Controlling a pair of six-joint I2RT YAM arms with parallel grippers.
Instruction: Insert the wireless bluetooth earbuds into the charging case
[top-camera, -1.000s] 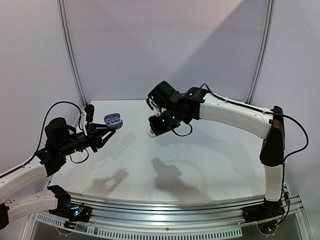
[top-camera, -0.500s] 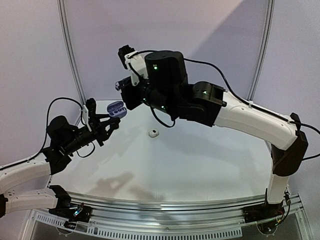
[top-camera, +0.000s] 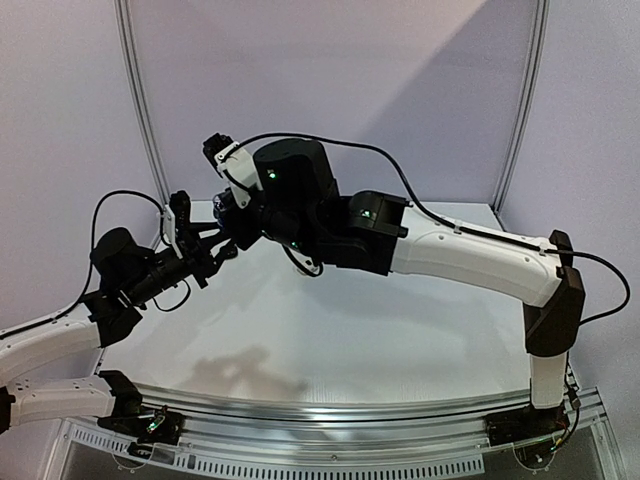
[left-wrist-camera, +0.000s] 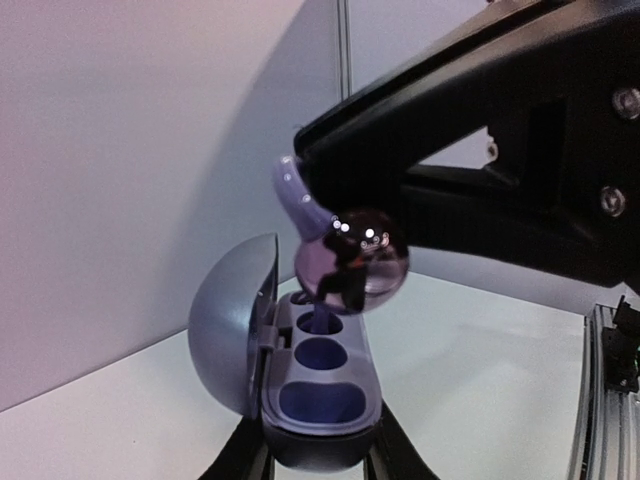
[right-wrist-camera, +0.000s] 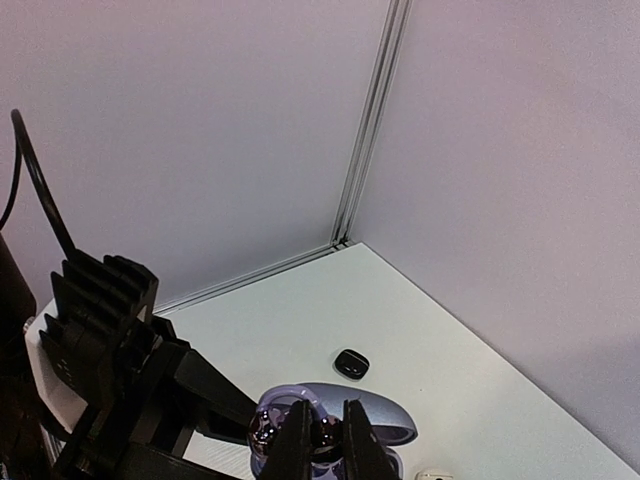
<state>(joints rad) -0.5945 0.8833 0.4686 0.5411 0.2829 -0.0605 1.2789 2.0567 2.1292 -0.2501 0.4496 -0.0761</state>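
Note:
My left gripper (left-wrist-camera: 320, 466) is shut on the base of an open lavender-grey charging case (left-wrist-camera: 322, 398), held up off the table with its lid (left-wrist-camera: 232, 322) swung to the left. Three sockets in the case show empty. My right gripper (right-wrist-camera: 325, 442) is shut on a glossy purple earbud (left-wrist-camera: 352, 262) with a lilac ear loop (left-wrist-camera: 296, 196), held right above the case's far socket, its stem dipping toward it. In the right wrist view the earbud (right-wrist-camera: 266, 432) sits over the case (right-wrist-camera: 380, 424). In the top view the right gripper (top-camera: 228, 208) meets the left gripper (top-camera: 212, 252); the case is hidden there.
A small black rounded object (right-wrist-camera: 351, 363) lies on the white table (right-wrist-camera: 420, 320) beyond the case. A small white object (right-wrist-camera: 430, 474) shows at the bottom edge. Side walls and a corner post (right-wrist-camera: 365, 150) close in the back left.
My right arm has swung up from the table's middle and left, bringing the earbud over the case. My left gripper has raised the case slightly toward it.

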